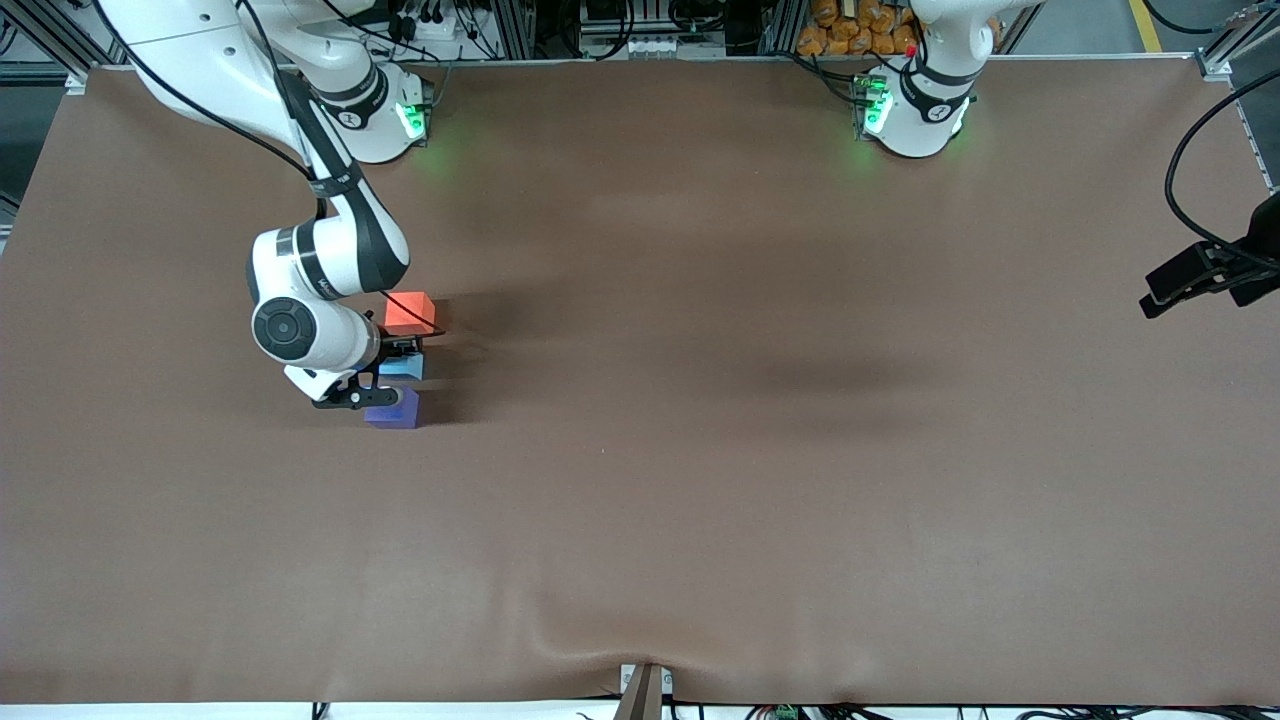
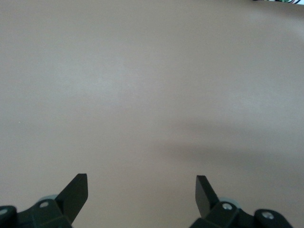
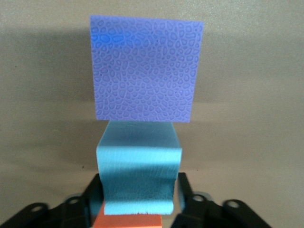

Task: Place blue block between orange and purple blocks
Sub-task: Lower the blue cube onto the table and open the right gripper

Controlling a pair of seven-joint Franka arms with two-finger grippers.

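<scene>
Right gripper (image 1: 398, 352) is releasing the small sky-blue matte cube (image 3: 137, 166), between the orange-red matte cube (image 1: 410, 311) and violet-purple matte cube (image 1: 393, 408), toward the bench's right-arm end. Risk: fingers nudge neighbours on release (tight gap). Left gripper (image 2: 141, 194) spread wide, empty, waiting by the left-arm edge.

Three blocks: one blue block (image 1: 405, 366), one orange (image 1: 410, 311), one purple (image 1: 396, 409).

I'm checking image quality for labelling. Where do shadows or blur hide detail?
Front view: the right arm hides part of the blue block, and shadow falls on the table beside the blocks. Left wrist view: soft shadow on bare table, nothing hidden. Right wrist view: the purple block shows sharp texture, and the orange block is cut off at the frame edge.
</scene>
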